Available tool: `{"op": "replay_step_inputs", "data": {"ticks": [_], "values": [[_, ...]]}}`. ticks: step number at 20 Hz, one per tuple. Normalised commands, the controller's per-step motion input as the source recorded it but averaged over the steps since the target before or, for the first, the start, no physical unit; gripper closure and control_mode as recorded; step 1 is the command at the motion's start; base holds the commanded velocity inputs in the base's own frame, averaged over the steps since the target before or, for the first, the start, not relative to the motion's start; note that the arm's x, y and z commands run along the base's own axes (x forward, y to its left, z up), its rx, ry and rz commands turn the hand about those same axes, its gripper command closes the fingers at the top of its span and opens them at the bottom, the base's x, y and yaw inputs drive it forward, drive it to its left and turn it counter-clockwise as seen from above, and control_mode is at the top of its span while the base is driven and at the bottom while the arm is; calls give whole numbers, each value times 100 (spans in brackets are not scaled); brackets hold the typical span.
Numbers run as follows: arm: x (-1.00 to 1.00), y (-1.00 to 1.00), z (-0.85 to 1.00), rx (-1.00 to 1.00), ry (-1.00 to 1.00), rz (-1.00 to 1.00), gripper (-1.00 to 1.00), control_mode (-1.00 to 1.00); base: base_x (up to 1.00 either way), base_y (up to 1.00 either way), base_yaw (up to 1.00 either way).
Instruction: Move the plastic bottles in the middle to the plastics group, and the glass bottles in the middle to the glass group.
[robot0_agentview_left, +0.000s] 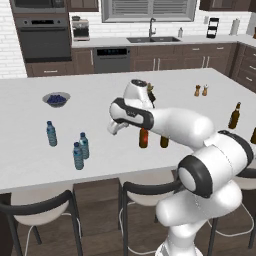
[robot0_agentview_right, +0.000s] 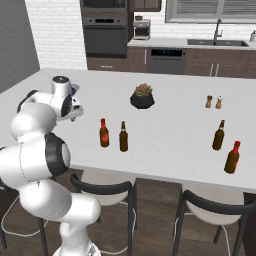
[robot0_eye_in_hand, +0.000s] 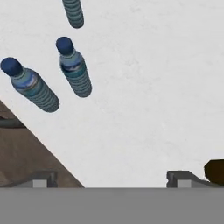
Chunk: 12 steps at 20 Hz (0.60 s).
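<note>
While the white arm reaches out over the white tabletop (robot0_agentview_left: 30, 165), its fingers (robot0_eye_in_hand: 111, 177) stand spread wide apart with nothing between them, hovering above bare surface near the front edge.

Three small clear bluish plastic water bottles with blue caps stand upright at the left end: one alone (robot0_agentview_left: 51, 133), and two close together, the nearer (robot0_agentview_left: 78, 156) just beside the farther (robot0_agentview_left: 84, 145). From the hand camera the pair appears again, well clear of the fingers.

In the middle, two slim long-necked glass bottles stand side by side: a reddish-brown one with a red top (robot0_agentview_right: 104, 133) and an olive-amber one (robot0_agentview_right: 123, 136).

Toward the right end stand two more dark glass bottles, an amber-brown one (robot0_agentview_right: 218, 135) and a brown one with a red top (robot0_agentview_right: 232, 157).

Also on the tabletop: one bowl of dark blue berries (robot0_agentview_left: 56, 99), one dark pot with a plant (robot0_agentview_right: 142, 97), and two small brown shakers (robot0_agentview_right: 214, 102).
</note>
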Motion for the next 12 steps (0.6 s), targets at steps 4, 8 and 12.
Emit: {"op": "replay_step_inputs", "data": {"ticks": [4,8,12], "values": [[3,-39,0,-35,8,-16,-100,-100,0,0,0],[8,-49,10,-27,14,-19,-100,-100,0,0,0],[1,-89,0,1,0,-20,-100,-100,0,0,0]]}}
